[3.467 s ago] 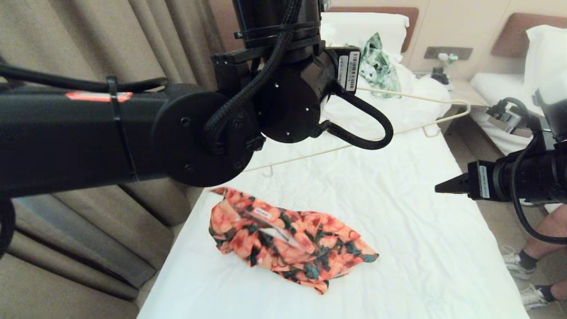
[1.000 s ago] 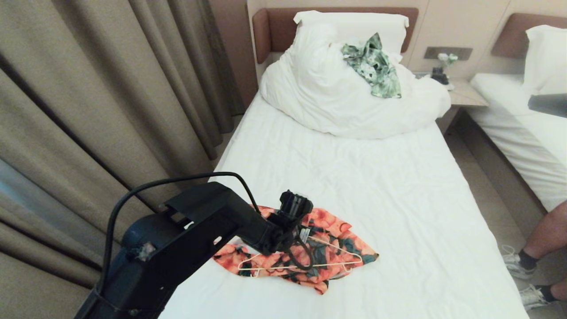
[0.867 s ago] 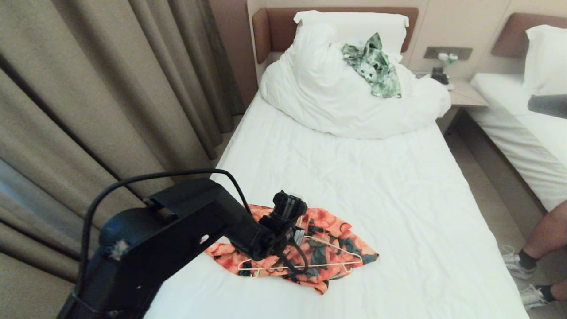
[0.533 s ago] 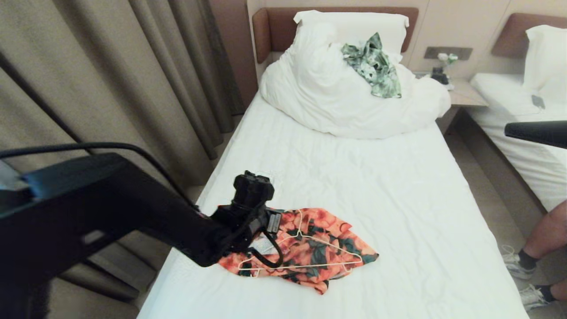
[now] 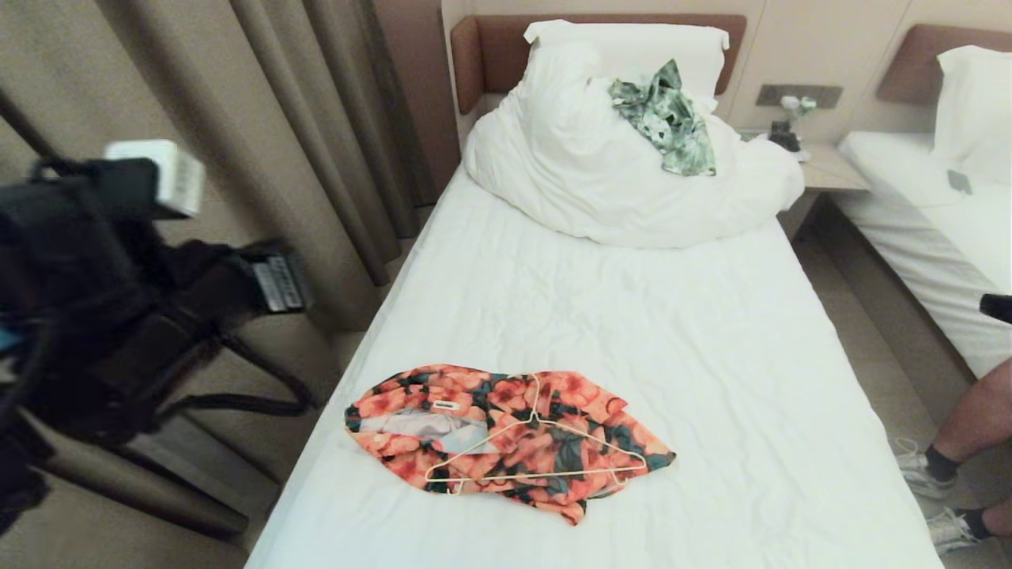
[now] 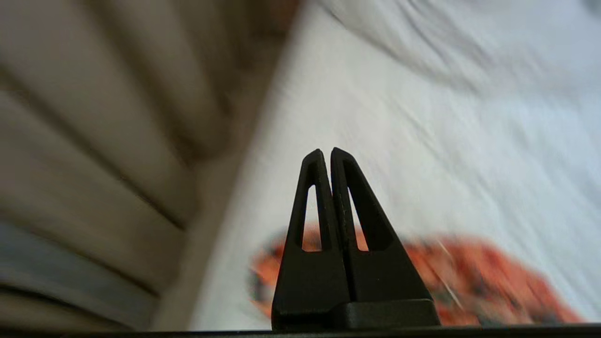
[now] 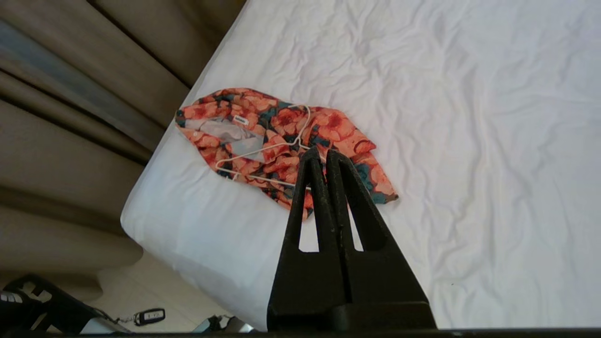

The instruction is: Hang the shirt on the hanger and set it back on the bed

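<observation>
- The left hand [image 6: 326,151] is seen with its two black fingers [image 6: 311,206] pressed together, and nothing is held between them.
- It is raised off the left side of the bed [image 5: 632,332], close to the brown curtains [image 5: 261,118]; in the head view only the blurred left arm [image 5: 118,276] is seen there.
- The shirt [image 5: 506,438] is found below and ahead of the left hand. It is laid crumpled on the white sheet, near the foot end of the bed and toward the curtain side.
- The hanger [image 5: 530,450] is laid flat on top of the shirt, touching it, with its hook pointed toward the pillow [image 5: 632,43]. It is not put inside the shirt.
- The right hand [image 7: 321,152] is also shut tight with nothing in it. It is held high over the bed, and the shirt [image 7: 281,141] and hanger [image 7: 272,150] are seen below its tips.
- Only a small dark bit of the right arm [image 5: 998,307] is seen at the edge of the head view.
- Well beyond both hands, a bunched white duvet [image 5: 601,182] is piled at the head of the bed, and a green leafy garment [image 5: 668,118] is laid on it.
- A person's leg [image 5: 968,427] and shoes are seen on the floor off to the right-hand side of the bed.
</observation>
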